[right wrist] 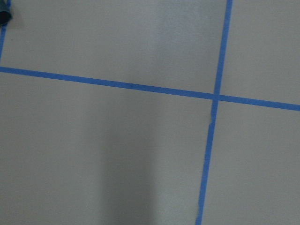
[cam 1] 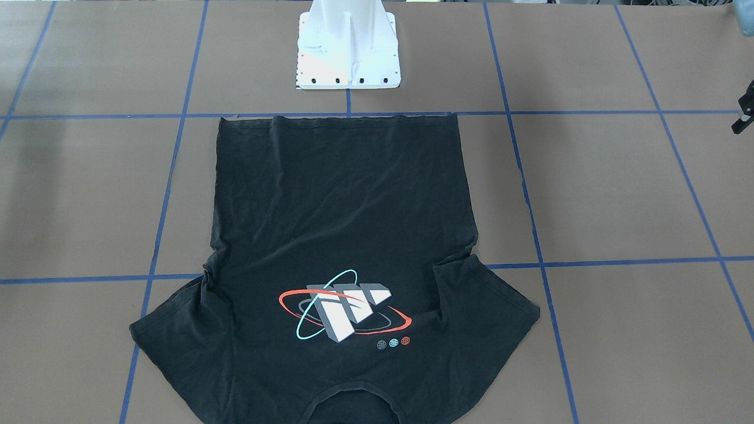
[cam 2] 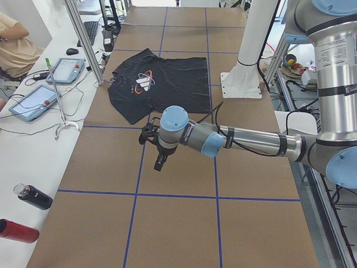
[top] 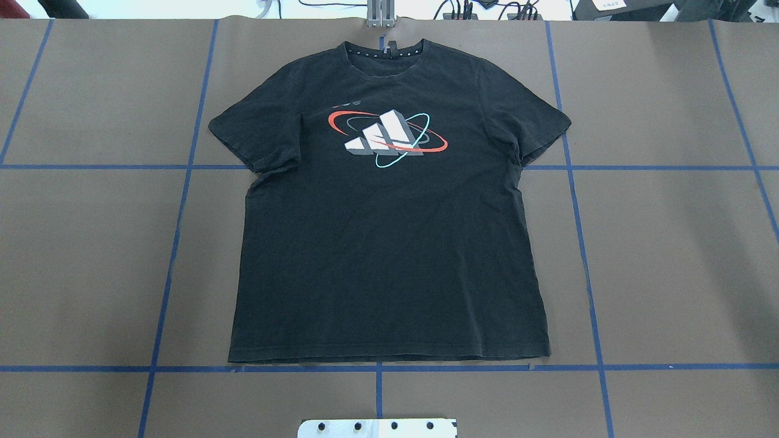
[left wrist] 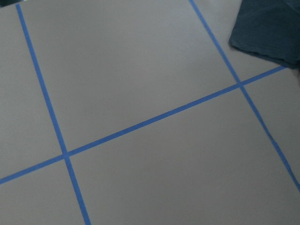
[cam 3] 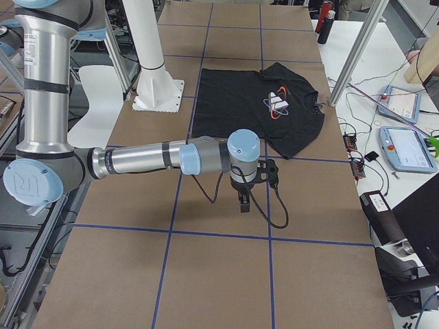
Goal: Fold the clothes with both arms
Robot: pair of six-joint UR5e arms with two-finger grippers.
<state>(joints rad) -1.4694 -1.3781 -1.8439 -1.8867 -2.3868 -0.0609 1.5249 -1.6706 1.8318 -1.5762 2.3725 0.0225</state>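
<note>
The black T-shirt (top: 389, 243) lies flat on the brown table with its logo (top: 386, 137) facing up. Its collar is at the far edge from the robot and its hem is near the base. My left gripper (cam 2: 158, 163) hovers over bare table beyond the shirt's sleeve on my left. Only a black sliver of it (cam 1: 743, 109) shows at the front view's right edge, so I cannot tell its state. My right gripper (cam 3: 243, 200) hangs over bare table off the opposite sleeve, and its state is also unclear. A shirt corner (left wrist: 272, 28) shows in the left wrist view.
The white pedestal base (cam 1: 349, 59) stands just behind the hem. Blue tape lines (top: 176, 213) grid the table. Along the far edge are aluminium posts (cam 2: 83, 39), tablets (cam 2: 33, 103) and cables. A black bottle (cam 2: 34, 196) and a red bottle (cam 2: 17, 230) stand there, and a person's arm (cam 2: 14, 33) shows.
</note>
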